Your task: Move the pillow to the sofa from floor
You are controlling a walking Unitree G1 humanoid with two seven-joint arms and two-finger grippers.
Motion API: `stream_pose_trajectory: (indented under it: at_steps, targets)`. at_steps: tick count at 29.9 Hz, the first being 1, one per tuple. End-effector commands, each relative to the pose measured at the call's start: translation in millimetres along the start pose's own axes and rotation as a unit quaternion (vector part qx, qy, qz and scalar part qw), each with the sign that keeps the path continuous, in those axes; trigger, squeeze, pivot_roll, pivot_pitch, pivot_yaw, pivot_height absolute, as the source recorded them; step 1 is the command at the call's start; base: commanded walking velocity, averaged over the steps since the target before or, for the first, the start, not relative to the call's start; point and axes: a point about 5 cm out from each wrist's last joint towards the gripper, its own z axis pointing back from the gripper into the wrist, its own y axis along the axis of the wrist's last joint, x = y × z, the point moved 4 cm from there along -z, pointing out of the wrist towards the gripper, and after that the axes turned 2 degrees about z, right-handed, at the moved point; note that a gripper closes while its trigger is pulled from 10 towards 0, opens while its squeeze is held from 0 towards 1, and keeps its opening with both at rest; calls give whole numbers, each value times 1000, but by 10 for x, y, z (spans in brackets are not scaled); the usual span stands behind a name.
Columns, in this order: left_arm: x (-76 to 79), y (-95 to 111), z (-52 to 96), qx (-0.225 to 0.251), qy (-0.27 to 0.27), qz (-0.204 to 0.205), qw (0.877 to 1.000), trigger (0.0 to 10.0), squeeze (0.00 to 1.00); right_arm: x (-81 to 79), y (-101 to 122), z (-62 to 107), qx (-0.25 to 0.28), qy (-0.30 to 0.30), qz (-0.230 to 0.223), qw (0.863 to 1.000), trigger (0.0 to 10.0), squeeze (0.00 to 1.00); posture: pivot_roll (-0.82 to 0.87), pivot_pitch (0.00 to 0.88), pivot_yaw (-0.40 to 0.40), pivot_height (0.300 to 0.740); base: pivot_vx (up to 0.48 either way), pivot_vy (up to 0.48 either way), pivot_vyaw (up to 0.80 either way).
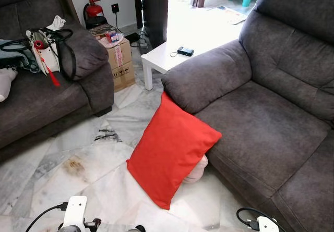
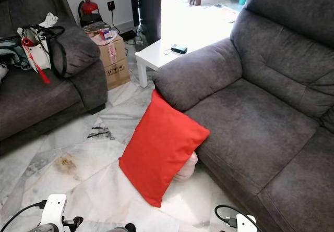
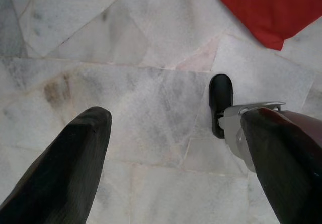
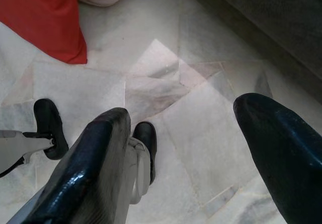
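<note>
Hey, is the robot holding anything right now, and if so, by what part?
Nothing is held. The left gripper and right gripper are open over bare floor; the red pillow leans against the sofa.

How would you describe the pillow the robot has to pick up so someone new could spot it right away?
Find the big grey sofa on the robot's right. Down on the marble floor, leaning against that sofa's front below its armrest, stands the pillow. It is plain bright red, unlike the pale, rounded thing tucked behind it.
</note>
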Motion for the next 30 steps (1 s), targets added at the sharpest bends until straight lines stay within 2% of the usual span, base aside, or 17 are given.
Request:
stream_pose_trajectory:
  at_steps: [1, 30]
  targets:
    - [-37, -59, 11, -9, 5, 4, 1000, 10000, 0, 2, -60, 12, -7, 0, -8, 1000, 10000, 0, 69, 90, -21, 740, 0, 0, 0]
    - [-34, -54, 11, -8, 4, 7, 1000, 10000, 0, -11, -46, 11, -3, 7, -10, 1000, 10000, 0, 74, 98, -19, 740, 0, 0, 0]
